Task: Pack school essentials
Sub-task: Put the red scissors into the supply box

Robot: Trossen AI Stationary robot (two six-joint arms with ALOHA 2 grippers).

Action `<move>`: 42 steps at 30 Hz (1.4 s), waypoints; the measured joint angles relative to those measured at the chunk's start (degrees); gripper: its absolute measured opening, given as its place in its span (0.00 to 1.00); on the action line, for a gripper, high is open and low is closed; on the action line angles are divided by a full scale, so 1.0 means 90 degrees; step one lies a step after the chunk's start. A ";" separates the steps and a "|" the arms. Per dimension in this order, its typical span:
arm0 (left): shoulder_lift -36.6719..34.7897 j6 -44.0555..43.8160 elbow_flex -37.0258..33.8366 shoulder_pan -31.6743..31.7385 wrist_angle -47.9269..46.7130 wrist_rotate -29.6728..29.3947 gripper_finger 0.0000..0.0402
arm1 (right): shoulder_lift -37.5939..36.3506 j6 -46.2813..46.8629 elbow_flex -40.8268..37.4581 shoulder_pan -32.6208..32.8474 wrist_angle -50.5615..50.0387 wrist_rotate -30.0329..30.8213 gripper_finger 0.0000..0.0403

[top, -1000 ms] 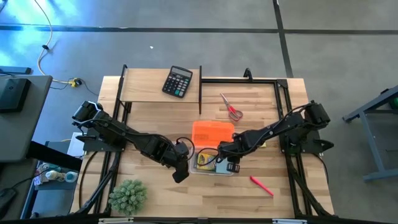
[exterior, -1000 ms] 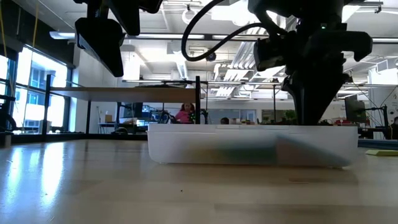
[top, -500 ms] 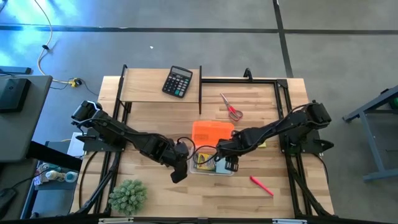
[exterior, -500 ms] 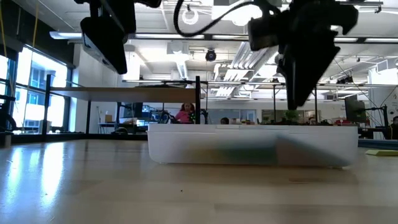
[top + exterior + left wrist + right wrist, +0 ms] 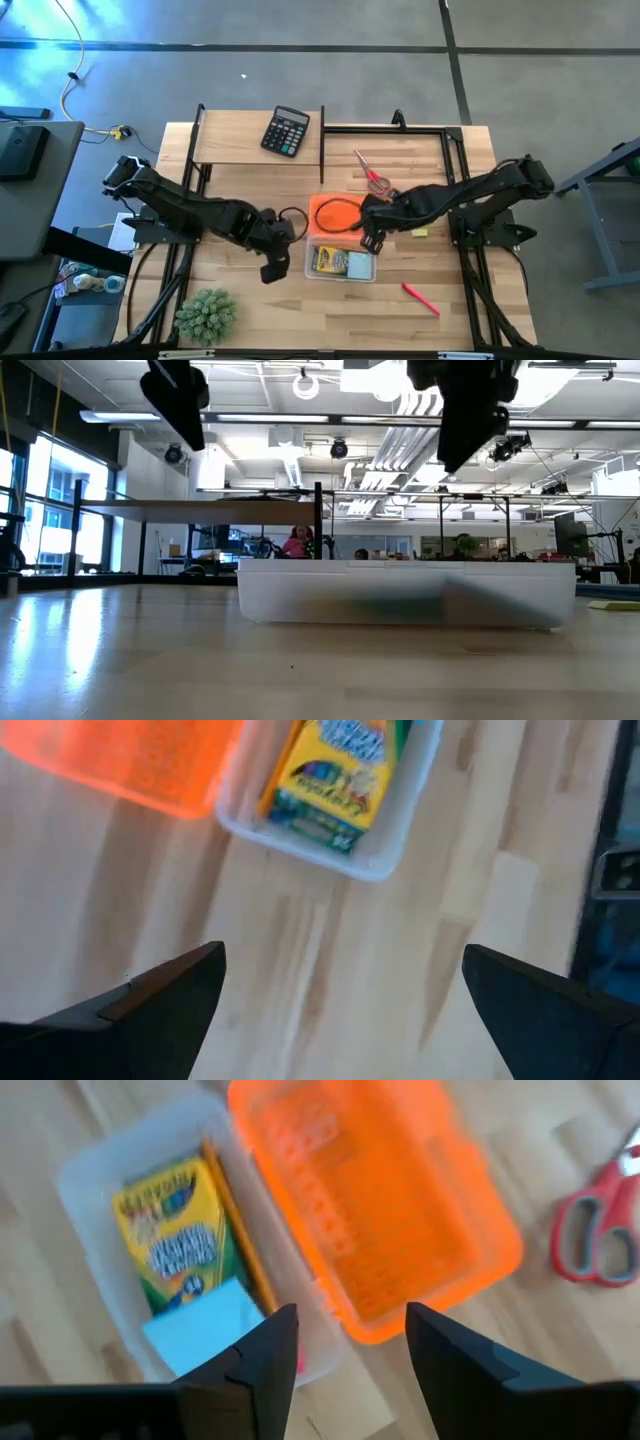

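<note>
A clear box point(image 5: 345, 275) stands on the table and holds the crayon pack point(image 5: 170, 1230), the pencil point(image 5: 240, 1230) and the light-blue note pad point(image 5: 200, 1330). The box's orange lid point(image 5: 335, 205) lies beside its far side. My right gripper point(image 5: 372, 240) is open and empty, raised above the box's far right corner. My left gripper point(image 5: 270, 270) is open wide and empty, raised to the left of the box. The scissors point(image 5: 372, 172), the red pen point(image 5: 420, 297) and the yellow eraser point(image 5: 418, 232) lie flat on the table.
A black calculator point(image 5: 285, 131) sits on the raised shelf at the far left. A green spiky plant point(image 5: 205, 315) stands at the near left corner. A dark frame point(image 5: 445, 130) borders the table's far right part.
My right gripper has risen out of the clear box and gone toward the far edge, to the orange lid's near edge. My left gripper has risen and drawn back toward the table's left edge. The things in the box have stayed where they were.
</note>
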 joint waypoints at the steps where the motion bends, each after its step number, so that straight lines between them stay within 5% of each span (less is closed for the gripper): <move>1: -0.0067 0.0160 -0.0011 0.0042 -0.0075 -0.0018 0.98 | -0.0124 0.0050 0.0000 -0.0055 -0.0023 0.0090 0.44; 18: -0.0620 0.2221 -0.0018 0.0951 0.0557 0.0384 0.98 | -0.1926 0.0403 0.0001 -0.1827 -0.0496 0.0927 0.44; 31: -0.0561 0.2444 -0.0008 0.1112 0.1394 0.0840 0.98 | -0.1915 -0.0676 0.0004 -0.3555 -0.0578 -0.0463 0.57; 42: -0.0561 0.1932 -0.0008 0.1161 0.1385 0.0843 0.98 | -0.0843 -0.2135 0.0004 -0.4374 -0.0586 -0.1899 0.57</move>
